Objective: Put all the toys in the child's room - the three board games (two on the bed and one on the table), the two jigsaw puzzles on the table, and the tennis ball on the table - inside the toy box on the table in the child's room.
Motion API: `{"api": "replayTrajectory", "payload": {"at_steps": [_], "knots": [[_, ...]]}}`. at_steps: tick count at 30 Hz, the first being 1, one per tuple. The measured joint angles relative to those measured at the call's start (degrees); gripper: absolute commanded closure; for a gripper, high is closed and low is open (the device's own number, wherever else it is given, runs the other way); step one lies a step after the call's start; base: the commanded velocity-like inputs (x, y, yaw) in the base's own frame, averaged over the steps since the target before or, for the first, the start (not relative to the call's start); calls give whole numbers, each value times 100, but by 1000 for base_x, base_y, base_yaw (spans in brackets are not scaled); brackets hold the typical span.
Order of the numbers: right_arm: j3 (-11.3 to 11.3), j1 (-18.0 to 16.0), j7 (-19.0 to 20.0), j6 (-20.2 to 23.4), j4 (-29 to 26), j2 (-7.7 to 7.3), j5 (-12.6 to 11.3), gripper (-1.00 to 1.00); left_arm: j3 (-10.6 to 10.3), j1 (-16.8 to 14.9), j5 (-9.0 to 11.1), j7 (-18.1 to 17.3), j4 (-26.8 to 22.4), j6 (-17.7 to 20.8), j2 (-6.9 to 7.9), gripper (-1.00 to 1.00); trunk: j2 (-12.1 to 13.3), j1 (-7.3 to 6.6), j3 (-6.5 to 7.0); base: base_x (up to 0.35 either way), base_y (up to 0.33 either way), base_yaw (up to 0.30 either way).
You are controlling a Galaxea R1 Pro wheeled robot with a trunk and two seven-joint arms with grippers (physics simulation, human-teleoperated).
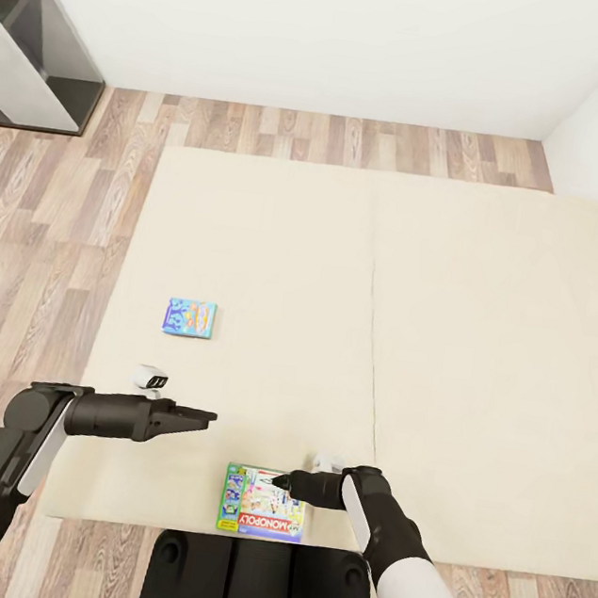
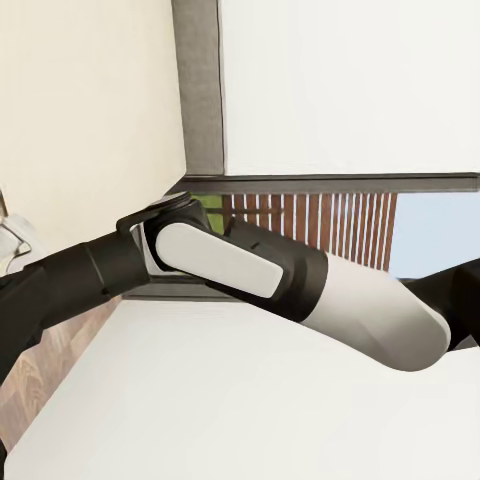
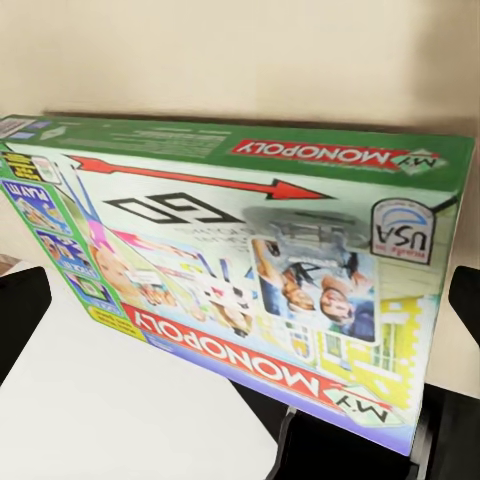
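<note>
1. Right gripper [image 1: 285, 480] is reaching over the near edge of the bed [image 1: 480, 363], its tip lying over the Monopoly board game [image 1: 263, 503]. In the right wrist view the fingers [image 3: 20, 310] are showing as dark shapes at either side of the box, well apart — open, and I cannot tell whether they are touching it.
2. Left gripper [image 1: 205, 415] is hovering above the mattress, fingers spread wide apart, holding nothing.
3. The Monopoly box is lying flat near the bed's front edge — glossy printed card, green-edged, with a red title band, a red arrow and cartoon figures on the lid.
4. The small blue board game [image 1: 190, 316] is lying flat on the mattress, well apart from both grippers, beyond the left one.
5. The mattress is showing as matte beige with a seam running across it; the wood-plank floor [image 1: 51, 236] is surrounding it, plain white walls beyond.
6. The left wrist view is showing the robot's white and black arm.
</note>
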Motion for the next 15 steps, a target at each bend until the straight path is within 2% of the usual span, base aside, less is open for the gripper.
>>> {"api": "replayTrajectory", "payload": {"at_steps": [6,15], "knots": [[0,0,0,0,0,0,-1,-100,0,-1,-7,0,-1,0,0,-100,0,0,0,0,81,0],[0,0,0,-2,0,0,2,-100,0,-1,-9,0,-1,0,0,-100,0,0,0,0,26,0]]}}
